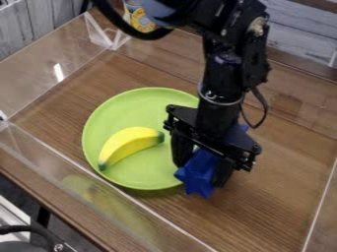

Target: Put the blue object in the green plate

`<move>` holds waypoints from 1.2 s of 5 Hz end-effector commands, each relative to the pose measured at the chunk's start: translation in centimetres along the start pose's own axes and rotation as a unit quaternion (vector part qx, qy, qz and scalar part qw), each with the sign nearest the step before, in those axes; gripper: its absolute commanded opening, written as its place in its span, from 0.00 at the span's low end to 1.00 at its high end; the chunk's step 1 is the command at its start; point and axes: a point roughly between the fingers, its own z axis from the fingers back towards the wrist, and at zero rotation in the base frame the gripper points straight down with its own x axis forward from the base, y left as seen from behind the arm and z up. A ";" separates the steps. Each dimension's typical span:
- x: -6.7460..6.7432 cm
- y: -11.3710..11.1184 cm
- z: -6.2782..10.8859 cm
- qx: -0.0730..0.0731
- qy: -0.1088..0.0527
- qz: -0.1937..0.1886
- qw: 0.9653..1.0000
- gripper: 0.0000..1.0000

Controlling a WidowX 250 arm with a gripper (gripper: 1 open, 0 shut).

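Note:
The green plate [125, 118] lies on the wooden table, left of centre, with a yellow banana [125, 145] on it. My gripper [206, 169] points straight down at the plate's right front rim, shut on the blue object [200, 177]. The blue object hangs between the fingers, its lower end over the plate's edge; I cannot tell whether it touches the rim. The black arm rises from the gripper toward the top of the frame.
Clear acrylic walls [39, 69] enclose the wooden table [283, 128] on the left, front and right. A can with a yellow label stands in the background at the top.

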 end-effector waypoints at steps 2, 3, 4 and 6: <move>0.5 0.6 2.1 -0.002 -0.031 0.004 1.000 0.00; 0.4 0.9 2.4 0.001 -0.029 0.004 1.000 0.00; 0.6 0.9 2.8 -0.003 -0.039 0.001 0.999 0.00; 1.2 0.7 3.6 -0.011 -0.059 -0.003 0.998 0.00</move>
